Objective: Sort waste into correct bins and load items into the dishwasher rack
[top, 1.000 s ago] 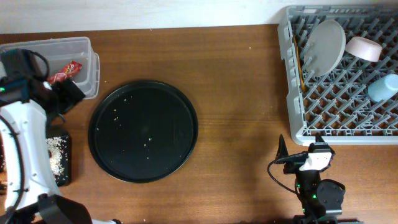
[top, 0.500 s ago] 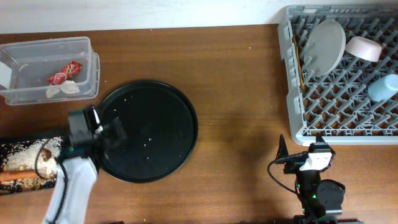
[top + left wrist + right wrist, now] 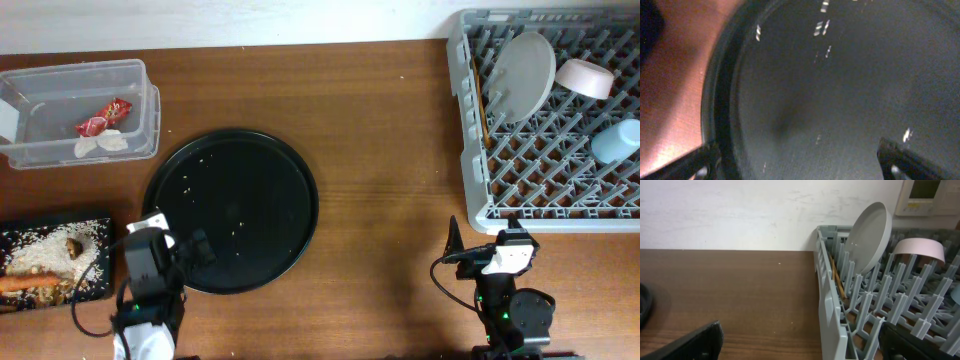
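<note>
The clear tub (image 3: 40,110) at the back left holds the red wrapper (image 3: 101,116) and the white tissue (image 3: 101,144). The flat black tray (image 3: 30,233) at the front left holds rice (image 3: 45,257), a carrot piece (image 3: 20,283) and a brown lump (image 3: 72,243). The grey rack (image 3: 462,130) at the right holds the plate (image 3: 525,72), bowl (image 3: 585,77), blue cup (image 3: 617,140) and chopsticks (image 3: 484,110). My left gripper (image 3: 192,250) is open and empty over the round tray's front-left rim; the left wrist view (image 3: 800,167) shows this too. My right gripper (image 3: 800,342) is open and empty, beside the rack (image 3: 827,305).
A large round black tray (image 3: 260,190) with scattered rice grains lies in the middle; it fills the left wrist view (image 3: 830,90). In the right wrist view the plate (image 3: 867,237), bowl (image 3: 917,250) and chopsticks (image 3: 838,282) stand in the rack. My right arm (image 3: 505,262) rests at the front edge.
My left arm has swung from beside the clear tub to the front, ending low at the round tray's front-left rim. The flat black tray is uncovered. The right arm has not moved.
</note>
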Controlling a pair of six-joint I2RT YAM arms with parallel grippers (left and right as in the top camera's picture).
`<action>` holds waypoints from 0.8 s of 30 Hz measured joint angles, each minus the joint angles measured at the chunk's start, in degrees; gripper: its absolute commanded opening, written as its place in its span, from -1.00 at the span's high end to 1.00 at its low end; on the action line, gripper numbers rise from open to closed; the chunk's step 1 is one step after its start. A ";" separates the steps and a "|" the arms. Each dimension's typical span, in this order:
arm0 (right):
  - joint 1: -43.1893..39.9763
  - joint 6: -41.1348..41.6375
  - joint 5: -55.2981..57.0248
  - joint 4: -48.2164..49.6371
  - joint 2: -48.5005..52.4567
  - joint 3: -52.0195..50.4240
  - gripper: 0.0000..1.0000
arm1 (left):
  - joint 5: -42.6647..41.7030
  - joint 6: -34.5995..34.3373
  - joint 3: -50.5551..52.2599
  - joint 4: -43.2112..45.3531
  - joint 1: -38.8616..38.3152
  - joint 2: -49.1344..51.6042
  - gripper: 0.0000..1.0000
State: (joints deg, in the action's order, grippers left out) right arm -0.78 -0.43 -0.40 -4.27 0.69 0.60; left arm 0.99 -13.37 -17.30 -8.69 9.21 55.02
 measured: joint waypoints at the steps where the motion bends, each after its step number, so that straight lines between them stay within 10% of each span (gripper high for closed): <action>1: 0.00 -0.04 0.00 0.00 0.00 0.00 -0.97 | -0.13 0.37 1.62 4.07 -0.26 -1.60 -0.98; 7: 0.00 0.00 0.00 0.00 0.00 0.00 -0.97 | -1.36 3.15 11.47 15.45 -4.39 -10.88 -0.99; 24: 0.00 -0.02 0.00 0.00 0.00 0.00 -0.97 | -1.64 7.89 16.65 4.35 -11.10 -36.92 -0.98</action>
State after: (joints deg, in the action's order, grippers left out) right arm -0.78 -0.45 -0.40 -4.27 0.69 0.60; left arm -0.64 -5.48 -0.64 -4.34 -1.89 18.11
